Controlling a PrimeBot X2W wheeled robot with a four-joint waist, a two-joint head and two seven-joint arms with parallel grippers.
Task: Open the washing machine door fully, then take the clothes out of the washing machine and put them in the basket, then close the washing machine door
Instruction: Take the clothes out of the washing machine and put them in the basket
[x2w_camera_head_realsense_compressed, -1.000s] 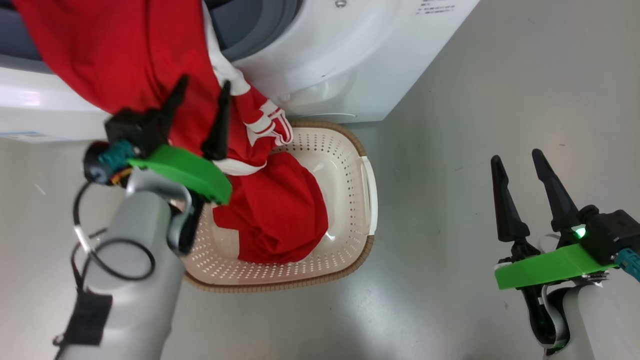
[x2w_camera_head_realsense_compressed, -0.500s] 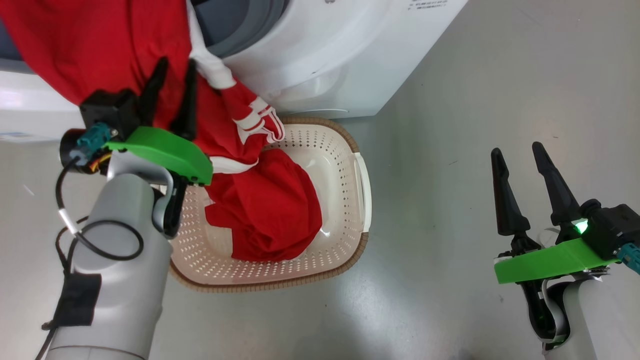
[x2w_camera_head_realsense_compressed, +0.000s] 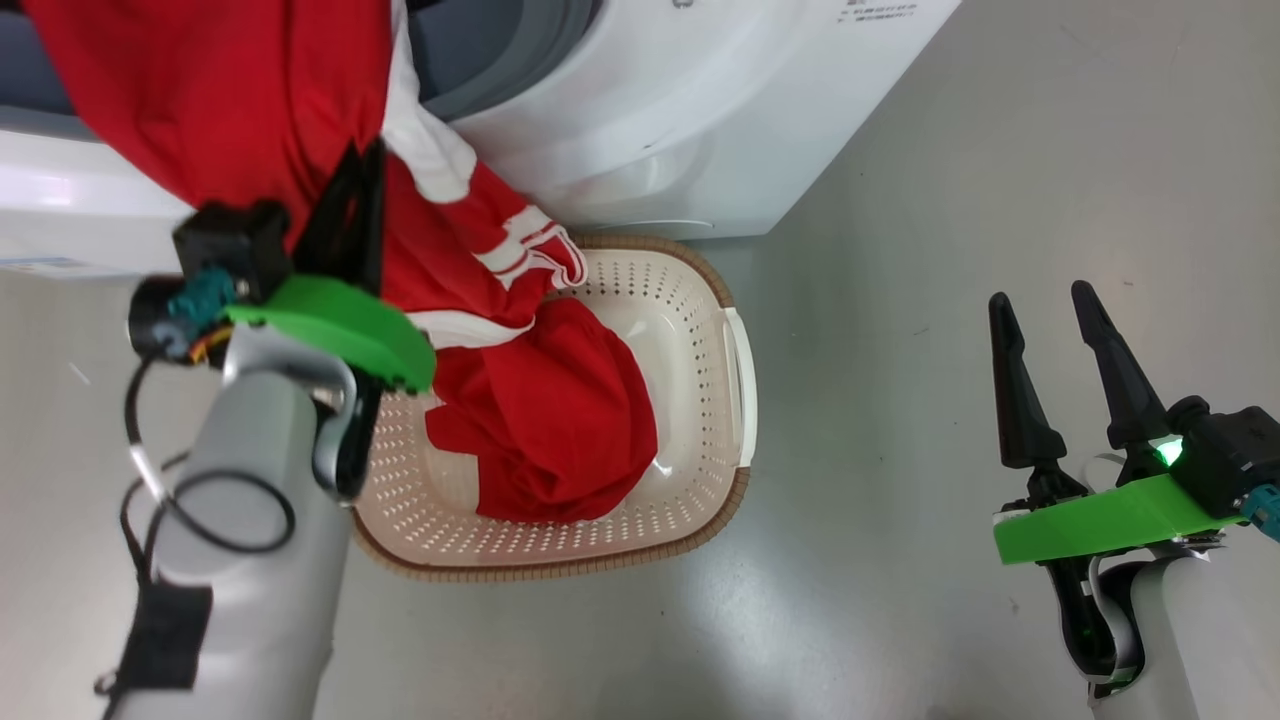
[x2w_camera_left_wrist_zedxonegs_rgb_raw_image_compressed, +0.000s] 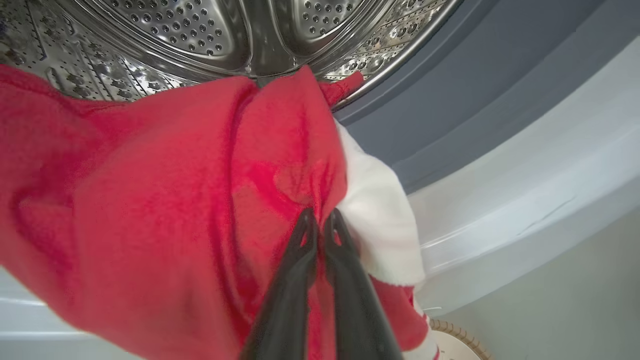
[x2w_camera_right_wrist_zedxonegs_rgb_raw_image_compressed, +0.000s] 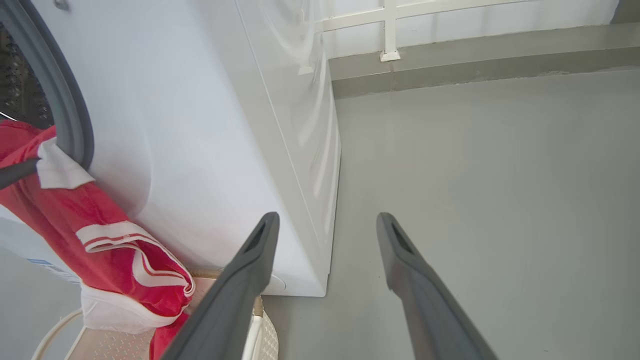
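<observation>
Clothes (x2w_camera_head_realsense_compressed: 250, 90) spill from the drum (x2w_camera_left_wrist_zedxonegs_rgb_raw_image_compressed: 210, 30), over the grey ring (x2w_camera_left_wrist_zedxonegs_rgb_raw_image_compressed: 450, 100) and down the front of the washing machine (x2w_camera_head_realsense_compressed: 680, 110). The left gripper (x2w_camera_head_realsense_compressed: 365, 150) is clamped on them, its two dark fingers pinched together on a red fold just beside the white patch. Smart spot to bite: right at the lip of the opening, where the cloth bunches thick enough to hold.

Part of the load already lies in the basket (x2w_camera_head_realsense_compressed: 700, 270), a red heap in its middle, and a striped sleeve hangs from the machine down onto that heap. The basket sits on the floor (x2w_camera_head_realsense_compressed: 950, 200), hard against the foot of the machine and under the opening, so whatever gets dragged out should drop straight in.

Over on the right, the right gripper (x2w_camera_head_realsense_compressed: 1040, 295) hovers above the floor, well apart from everything, fingers spread and empty. I'd say it is parked clear to give the left arm room.

Next, by my reading, comes a pull out and down toward the basket. Watch the cloth inside the drum, which could snag on the ring.
</observation>
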